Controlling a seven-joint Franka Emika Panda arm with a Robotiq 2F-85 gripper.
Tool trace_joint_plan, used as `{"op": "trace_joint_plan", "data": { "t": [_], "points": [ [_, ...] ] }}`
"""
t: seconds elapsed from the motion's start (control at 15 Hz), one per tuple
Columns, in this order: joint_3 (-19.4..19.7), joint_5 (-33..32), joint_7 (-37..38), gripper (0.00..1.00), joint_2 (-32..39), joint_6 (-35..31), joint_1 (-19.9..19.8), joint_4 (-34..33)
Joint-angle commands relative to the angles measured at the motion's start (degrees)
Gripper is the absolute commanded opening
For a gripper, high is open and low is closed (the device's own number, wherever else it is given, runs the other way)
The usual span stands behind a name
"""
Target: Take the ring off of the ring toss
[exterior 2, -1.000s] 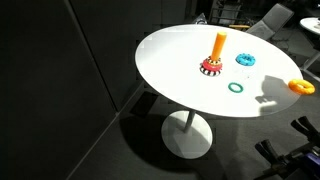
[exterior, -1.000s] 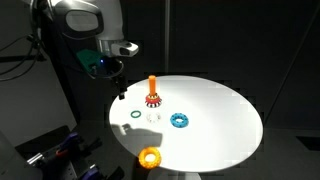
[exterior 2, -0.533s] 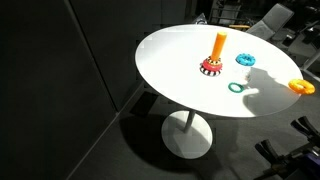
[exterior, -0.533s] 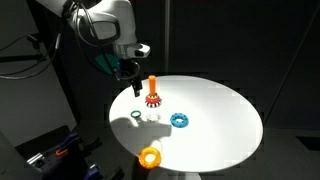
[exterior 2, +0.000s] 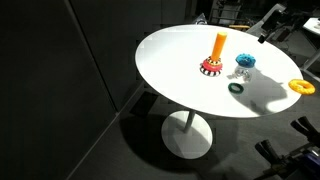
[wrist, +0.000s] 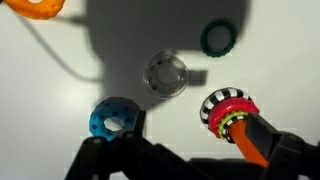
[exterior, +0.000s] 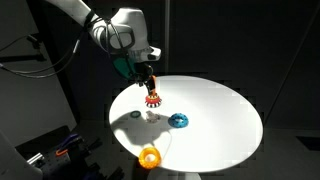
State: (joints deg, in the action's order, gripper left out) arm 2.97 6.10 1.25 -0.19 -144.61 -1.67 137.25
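High over the table now, end effector, earlier nearer its rim.

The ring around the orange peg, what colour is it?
The ring is red with a black-and-white striped edge, clearest in the wrist view.

place: lab or office | cues: round white pedestal table, robot arm, dark walls
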Motion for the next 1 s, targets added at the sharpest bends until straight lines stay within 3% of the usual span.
{"op": "trace_joint_plan", "data": {
  "t": [0.0,0.53,0.93],
  "points": [
    [-0.2,-0.1,0.1,1.0,0.2,0.2,-0.2,0.0],
    [-0.2,-0.1,0.1,1.0,0.1,0.2,-0.2,0.1],
    [-1.5,0.3,-0.6,1.0,5.5,-7.9,0.5,-1.0]
  ]
}}
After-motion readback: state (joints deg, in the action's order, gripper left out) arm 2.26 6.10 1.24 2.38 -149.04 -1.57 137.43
